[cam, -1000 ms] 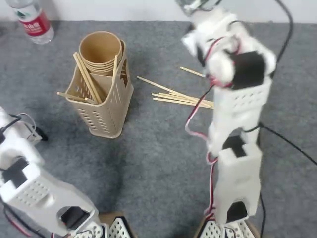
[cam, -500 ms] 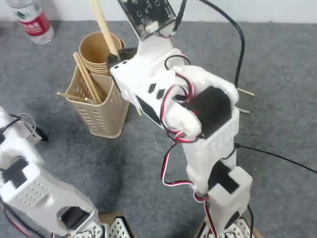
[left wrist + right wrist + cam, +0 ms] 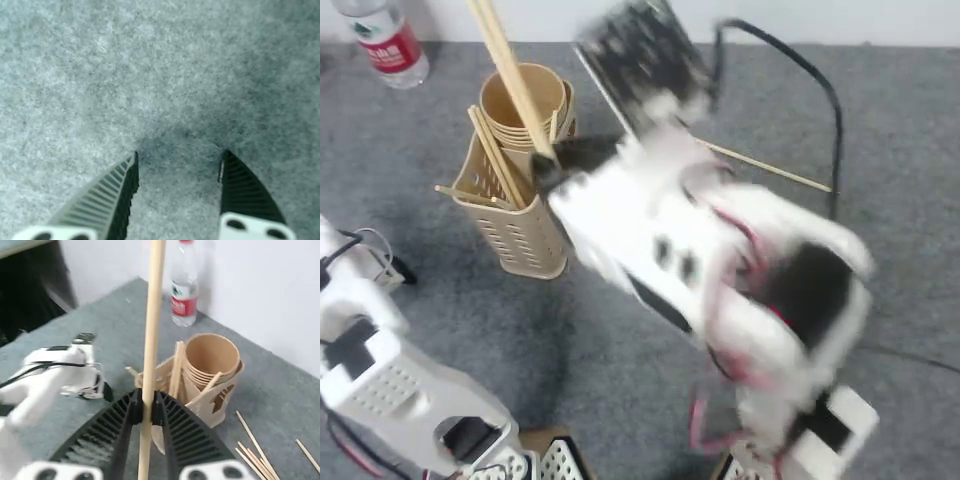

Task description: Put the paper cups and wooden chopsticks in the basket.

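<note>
Right pincer — chopstick tight between its fingers

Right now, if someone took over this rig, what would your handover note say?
Right gripper: shut on a chopstick, held upright close to the basket.
Left gripper: open and holding nothing, over bare carpet.
Done: the stacked cups stand in the basket, with the stored chopsticks beside them.
Left: put the held chopstick in, then gather the loose chopsticks lying on the carpet beside the basket.
</note>
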You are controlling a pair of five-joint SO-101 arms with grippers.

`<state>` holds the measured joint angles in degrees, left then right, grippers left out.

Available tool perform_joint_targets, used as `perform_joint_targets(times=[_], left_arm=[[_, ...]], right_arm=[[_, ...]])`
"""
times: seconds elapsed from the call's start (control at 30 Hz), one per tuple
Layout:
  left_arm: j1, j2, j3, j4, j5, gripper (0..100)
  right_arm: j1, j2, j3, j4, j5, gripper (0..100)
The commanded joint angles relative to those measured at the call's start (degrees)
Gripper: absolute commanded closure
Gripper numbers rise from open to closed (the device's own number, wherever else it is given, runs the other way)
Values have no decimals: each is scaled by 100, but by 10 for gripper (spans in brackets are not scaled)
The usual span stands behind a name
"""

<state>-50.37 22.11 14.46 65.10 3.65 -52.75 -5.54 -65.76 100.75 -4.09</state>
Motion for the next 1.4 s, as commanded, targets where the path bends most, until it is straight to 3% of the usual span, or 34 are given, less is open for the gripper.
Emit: perform_joint_targets(times=[0.0,0.2,0.33,0.43,0.63,0.77,0.93,1.07,1.2,1.37], left_arm=[[70,0,145,26,26,728],[79,0,145,18,26,728],[62,0,145,26,35,728],[53,-9,154,18,185,728],[53,-9,154,9,237,728],[70,-9,145,0,255,728],[70,-9,145,0,255,728],[62,-9,145,0,264,728],[62,-9,154,0,264,728],[79,-9,154,0,264,728]], right_arm=[[-145,-1156,730,215,193,991],[-110,-2501,2629,-4,237,991],[207,-2844,4079,-1385,695,991],[365,-2844,5662,-3248,993,991],[549,-2844,8853,-8479,1925,991],[400,-2448,9846,-10527,2593,991],[409,-1253,9345,-11459,2664,991],[356,-435,8475,-11459,2629,991],[286,-127,8211,-11459,2004,991],[57,-154,7824,-11582,2057,991]])
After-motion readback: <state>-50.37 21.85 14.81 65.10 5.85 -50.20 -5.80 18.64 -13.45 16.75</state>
